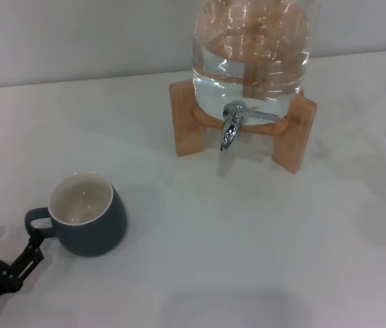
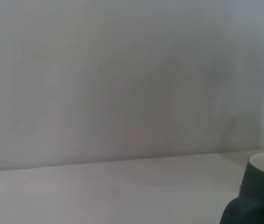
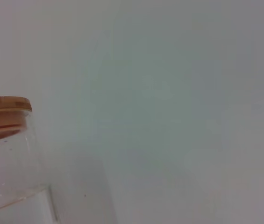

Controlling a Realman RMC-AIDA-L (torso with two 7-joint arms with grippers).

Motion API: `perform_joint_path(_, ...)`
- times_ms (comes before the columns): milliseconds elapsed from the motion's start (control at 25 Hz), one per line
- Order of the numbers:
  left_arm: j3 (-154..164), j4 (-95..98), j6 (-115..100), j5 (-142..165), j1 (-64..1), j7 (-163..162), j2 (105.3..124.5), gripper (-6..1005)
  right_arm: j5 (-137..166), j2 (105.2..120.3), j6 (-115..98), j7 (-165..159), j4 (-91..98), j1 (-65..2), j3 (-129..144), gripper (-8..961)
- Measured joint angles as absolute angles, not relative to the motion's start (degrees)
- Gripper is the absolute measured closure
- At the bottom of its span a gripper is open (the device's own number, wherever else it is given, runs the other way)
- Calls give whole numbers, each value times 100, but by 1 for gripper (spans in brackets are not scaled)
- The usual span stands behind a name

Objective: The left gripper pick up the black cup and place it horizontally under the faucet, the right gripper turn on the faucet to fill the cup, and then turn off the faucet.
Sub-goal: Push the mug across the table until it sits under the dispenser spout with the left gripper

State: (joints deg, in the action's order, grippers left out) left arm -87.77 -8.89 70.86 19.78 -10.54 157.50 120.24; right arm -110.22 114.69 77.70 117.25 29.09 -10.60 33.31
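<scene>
The dark blue-grey cup (image 1: pixel 87 215) stands upright on the white table at the front left, cream inside showing, its loop handle turned toward the left. My left gripper (image 1: pixel 9 244) is at the bottom left corner, just beside the handle, with its jaws apart and nothing between them. The cup's edge also shows in the left wrist view (image 2: pixel 258 196). The faucet (image 1: pixel 231 128) is a chrome spigot with a thin lever, on the front of the glass jar (image 1: pixel 251 61), far to the right of the cup. My right gripper is out of view.
The jar holds water and rests on a wooden stand (image 1: pixel 186 123) at the back of the table (image 1: pixel 247 239). A pale wall runs behind it. The right wrist view shows the jar's wooden lid (image 3: pixel 3 109) and glass side.
</scene>
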Motion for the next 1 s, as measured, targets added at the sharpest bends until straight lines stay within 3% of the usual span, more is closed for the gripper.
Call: perform_joint_path(1000, -8813, -914, 7306, 1907, -1056, 15758, 12006, 177, -11021, 11470, 7818, 11725, 2900, -997, 3331, 110)
